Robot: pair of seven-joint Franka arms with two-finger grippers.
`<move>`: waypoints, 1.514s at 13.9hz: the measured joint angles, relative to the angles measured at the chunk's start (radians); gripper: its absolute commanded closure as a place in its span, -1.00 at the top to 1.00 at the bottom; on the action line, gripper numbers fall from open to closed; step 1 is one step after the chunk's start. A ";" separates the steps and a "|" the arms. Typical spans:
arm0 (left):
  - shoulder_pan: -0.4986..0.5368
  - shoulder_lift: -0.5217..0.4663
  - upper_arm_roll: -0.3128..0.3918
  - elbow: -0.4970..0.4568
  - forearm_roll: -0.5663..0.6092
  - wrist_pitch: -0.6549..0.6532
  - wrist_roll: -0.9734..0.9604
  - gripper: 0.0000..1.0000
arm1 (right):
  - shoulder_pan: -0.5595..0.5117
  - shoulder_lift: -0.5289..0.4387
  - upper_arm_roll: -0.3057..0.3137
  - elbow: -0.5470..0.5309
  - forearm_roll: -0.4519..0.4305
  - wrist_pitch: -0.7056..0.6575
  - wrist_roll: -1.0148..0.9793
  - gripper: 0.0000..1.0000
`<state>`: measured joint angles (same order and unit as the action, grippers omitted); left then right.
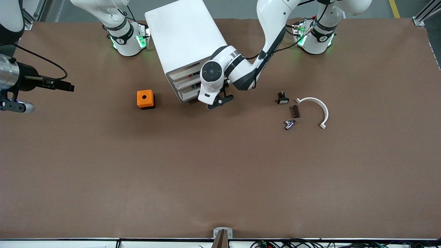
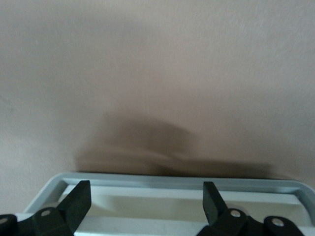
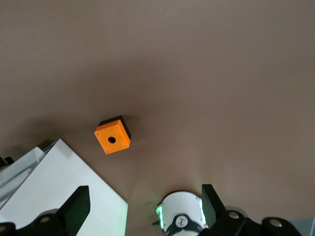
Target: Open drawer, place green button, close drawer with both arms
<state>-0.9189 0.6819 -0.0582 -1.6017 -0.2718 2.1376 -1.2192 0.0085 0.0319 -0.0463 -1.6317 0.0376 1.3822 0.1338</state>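
Note:
The white drawer cabinet [image 1: 186, 34] stands between the two arm bases, its three drawer fronts [image 1: 186, 84] facing the front camera. My left gripper [image 1: 206, 100] is at the lowest drawer front. In the left wrist view my left gripper [image 2: 146, 196] is open, its fingers [image 2: 78, 199] astride a pale grey drawer rim [image 2: 172, 180] with a cream hollow inside. My right gripper [image 3: 143, 201] is open and empty, high over the table near the right arm's base [image 3: 179, 216]. The green-capped button is not in view.
An orange box with a round hole [image 1: 145, 99] sits beside the cabinet toward the right arm's end and shows in the right wrist view [image 3: 113, 135]. Toward the left arm's end lie a black switch with white cap [image 1: 282, 98], a brown block [image 1: 295, 111], a silvery metal part [image 1: 289, 124] and a white curved piece [image 1: 318, 105].

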 measured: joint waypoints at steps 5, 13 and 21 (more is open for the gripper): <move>-0.027 0.002 -0.001 0.000 -0.034 0.000 -0.014 1.00 | 0.000 -0.111 0.010 -0.069 -0.013 0.095 -0.045 1.00; 0.143 -0.042 0.021 0.033 0.107 -0.029 0.060 1.00 | -0.007 -0.108 0.008 0.045 -0.014 0.137 -0.086 1.00; 0.509 -0.185 0.024 0.153 0.260 -0.165 0.525 1.00 | -0.025 -0.099 0.008 0.048 -0.015 0.138 -0.093 1.00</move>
<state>-0.4101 0.4965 -0.0340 -1.4487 -0.0113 1.9729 -0.6946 -0.0163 -0.0672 -0.0388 -1.5839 0.0228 1.5202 0.0409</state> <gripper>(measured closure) 0.000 0.000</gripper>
